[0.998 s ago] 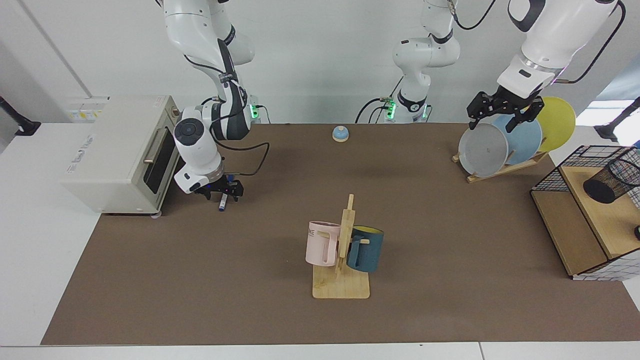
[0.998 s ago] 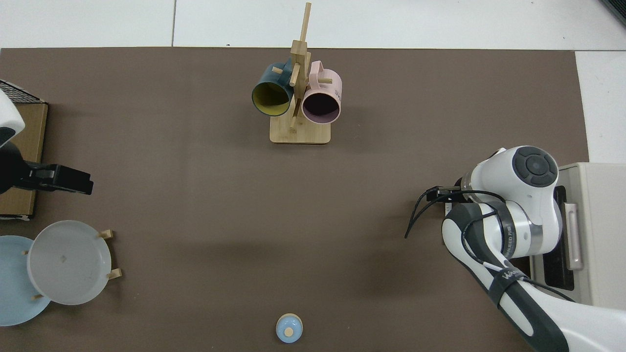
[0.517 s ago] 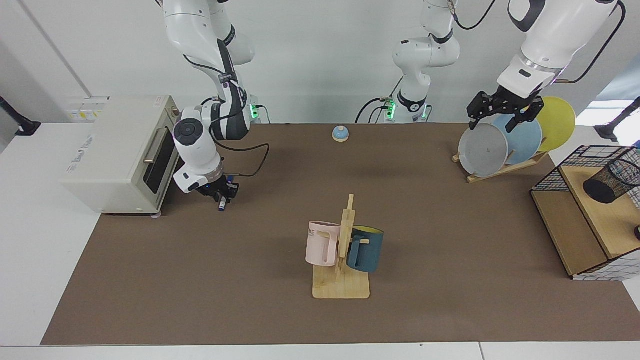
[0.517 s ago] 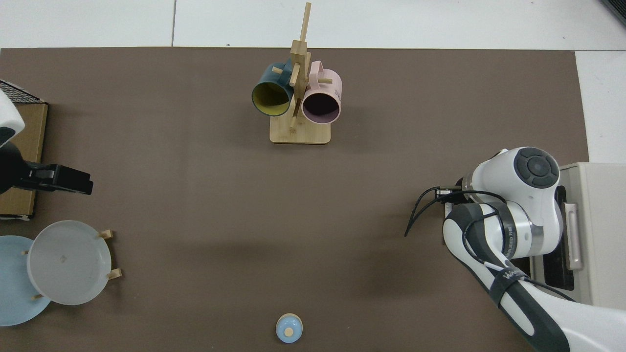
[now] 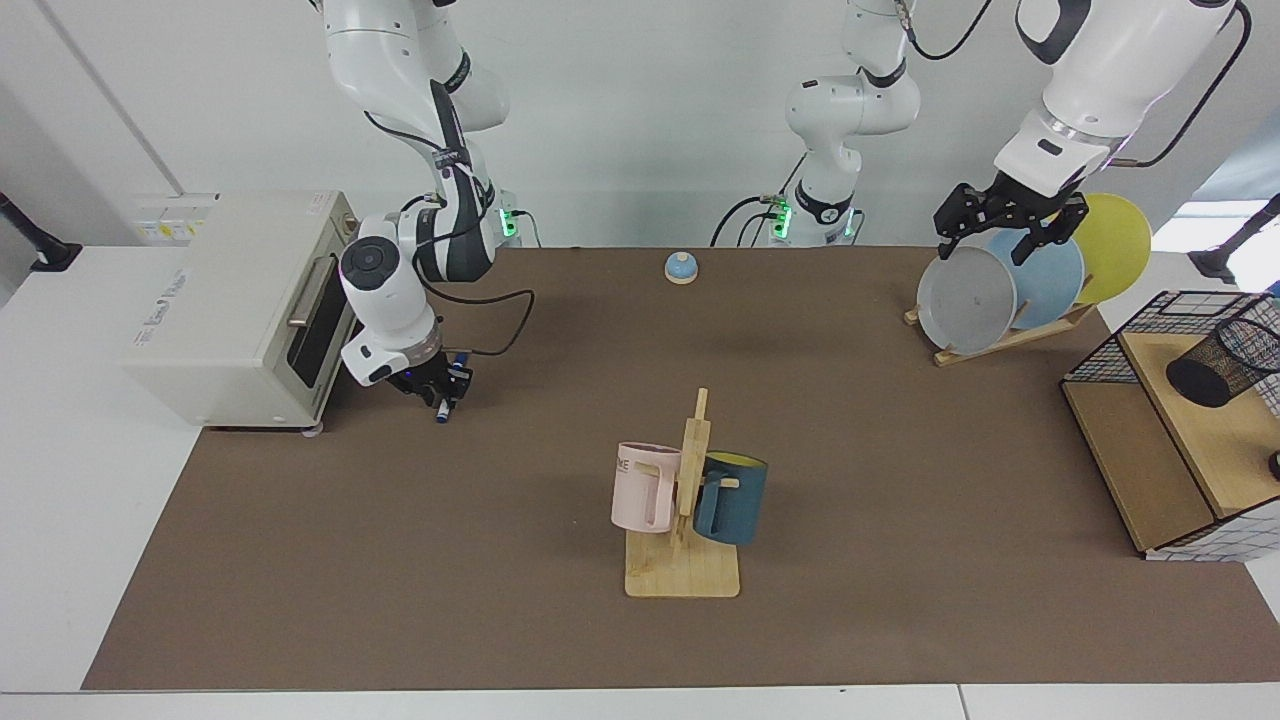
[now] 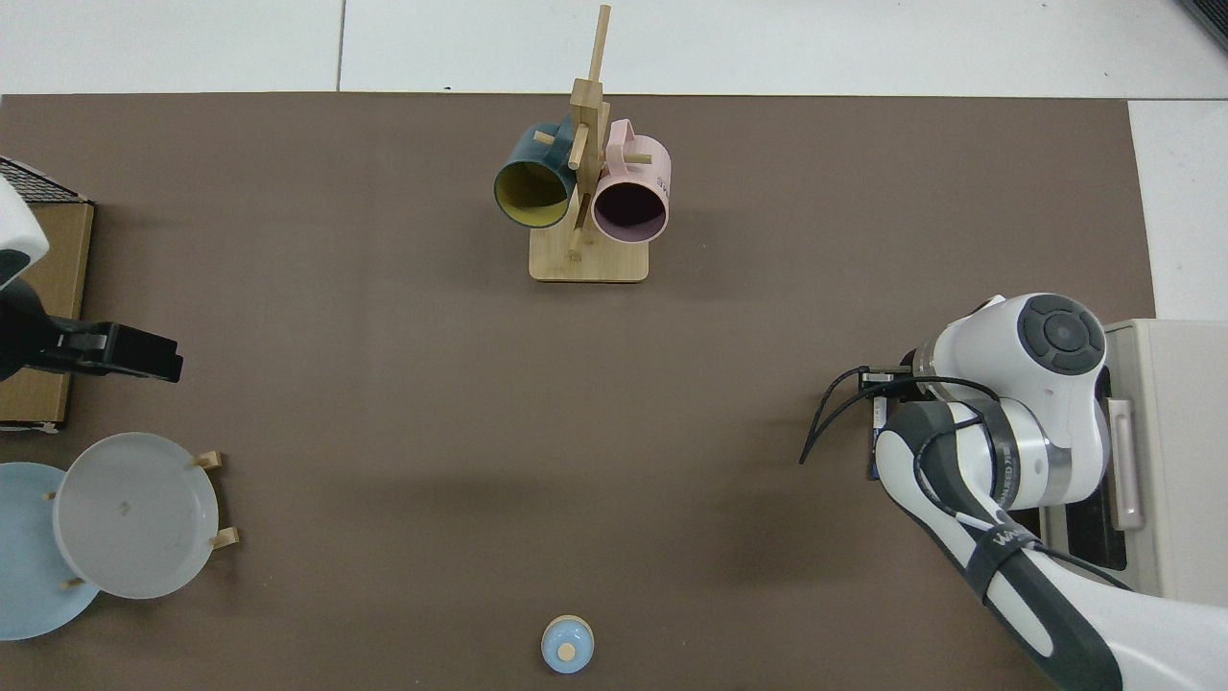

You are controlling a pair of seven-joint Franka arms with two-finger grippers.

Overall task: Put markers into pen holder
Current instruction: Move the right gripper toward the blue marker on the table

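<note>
The marker (image 5: 441, 408), white with a blue cap, hangs cap-down in my right gripper (image 5: 437, 392), which is closing on it just above the mat beside the toaster oven. In the top view the arm's wrist hides this gripper, and only a white and blue sliver of the marker (image 6: 873, 451) shows. The pen holder (image 5: 1222, 362), a black mesh cup, lies tilted on the wooden shelf of the wire basket at the far right. My left gripper (image 5: 990, 240) hangs open over the plate rack and holds nothing; it also shows in the top view (image 6: 158, 361).
A toaster oven (image 5: 240, 300) stands close to the right gripper. A wooden mug tree (image 5: 685, 520) with a pink and a dark-blue mug stands mid-table. Plates lean in a rack (image 5: 1000, 335) at the back. A small blue bell (image 5: 681, 267) sits near the back edge. The wire basket (image 5: 1100, 365) borders the mat.
My right gripper has narrowed onto the marker. The left arm has not moved.
</note>
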